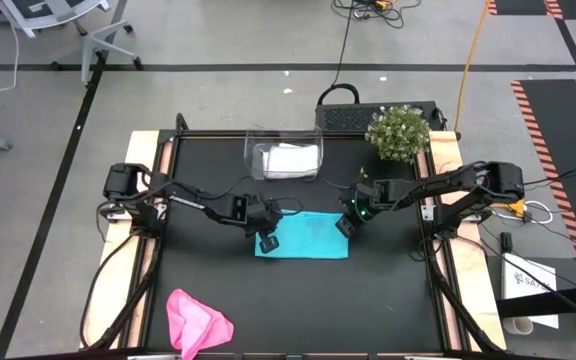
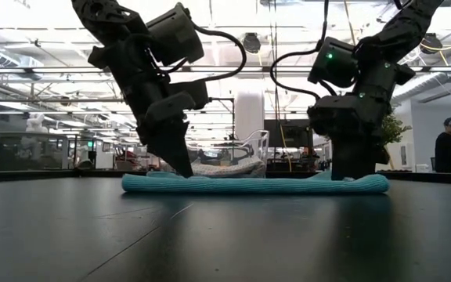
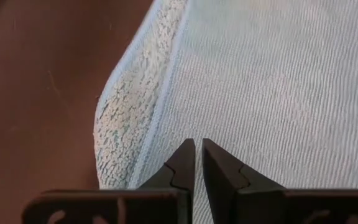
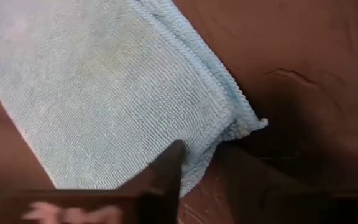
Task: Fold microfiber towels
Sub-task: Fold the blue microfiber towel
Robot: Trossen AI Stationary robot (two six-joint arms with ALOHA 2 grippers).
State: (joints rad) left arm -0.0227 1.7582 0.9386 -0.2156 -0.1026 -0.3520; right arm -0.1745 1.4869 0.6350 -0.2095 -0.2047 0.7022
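Teal towel (image 1: 303, 234), ribbed plush rectangle, lies folded flat; left jaws pressed together, right jaws' state unclear.

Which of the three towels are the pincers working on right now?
The teal towel, flat mid-table; the pink towel lies crumpled at the near edge, the white towel sits in the tub.

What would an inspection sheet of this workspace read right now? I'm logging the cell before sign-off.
Surface: black table, wood side rails.
Job's things: teal towel folded flat at centre; pink towel crumpled at the near edge; pale towel in the clear tub.
Clutter: potted plant.
Grippers: left tool shut on the teal towel's left end; right tool at its right end.
Cables: orange cable on floor.
Surroundings: office chair; person beyond the table.
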